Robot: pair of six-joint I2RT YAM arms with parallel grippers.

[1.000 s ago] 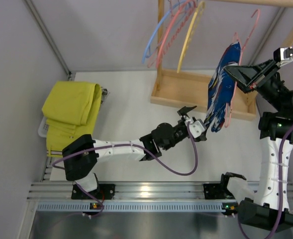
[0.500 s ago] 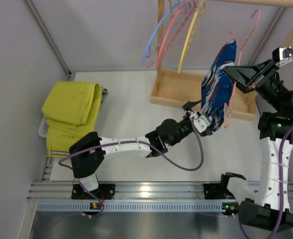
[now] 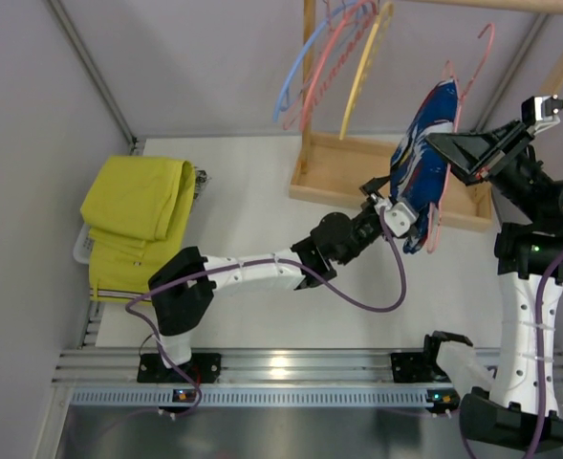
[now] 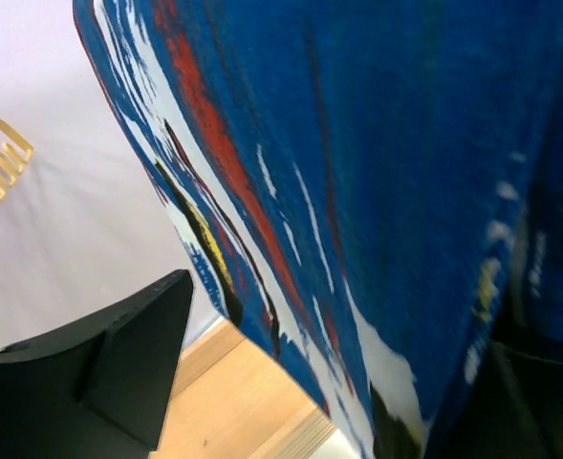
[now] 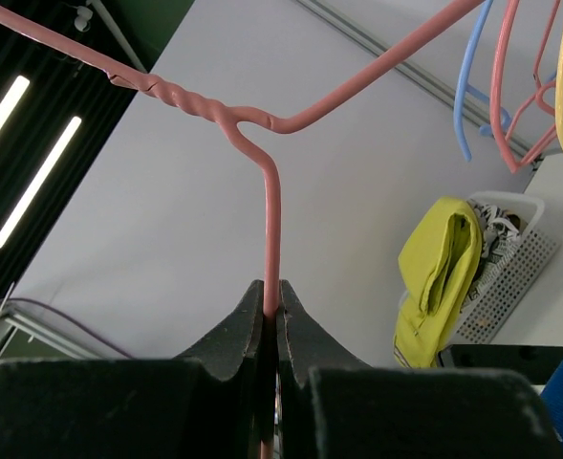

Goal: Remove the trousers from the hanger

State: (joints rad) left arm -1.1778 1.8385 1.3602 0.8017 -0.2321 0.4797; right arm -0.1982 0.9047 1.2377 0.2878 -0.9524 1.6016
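Note:
The blue trousers (image 3: pixel 422 143) with white and red patches hang folded over the pale-pink hanger (image 3: pixel 474 65), in the air above the wooden rack base. My right gripper (image 3: pixel 445 145) is shut on the hanger's wire stem (image 5: pixel 271 229) just below the twisted neck. My left gripper (image 3: pixel 394 212) is open at the trousers' lower part. In the left wrist view the cloth (image 4: pixel 377 172) fills the frame and lies between the spread fingers (image 4: pixel 138 354); the right finger is mostly hidden behind it.
A wooden rack tray (image 3: pixel 343 174) stands at the back, with blue (image 3: pixel 295 76), pink and yellow (image 3: pixel 365 67) hangers on its rail. A folded yellow garment (image 3: pixel 138 206) lies on a white basket (image 3: pixel 80 251) at the left, also in the right wrist view (image 5: pixel 439 268).
My left arm has reached up and to the right, from below the trousers' hem to around their lower part. The trousers swung slightly left. The right gripper kept hold of the hanger.

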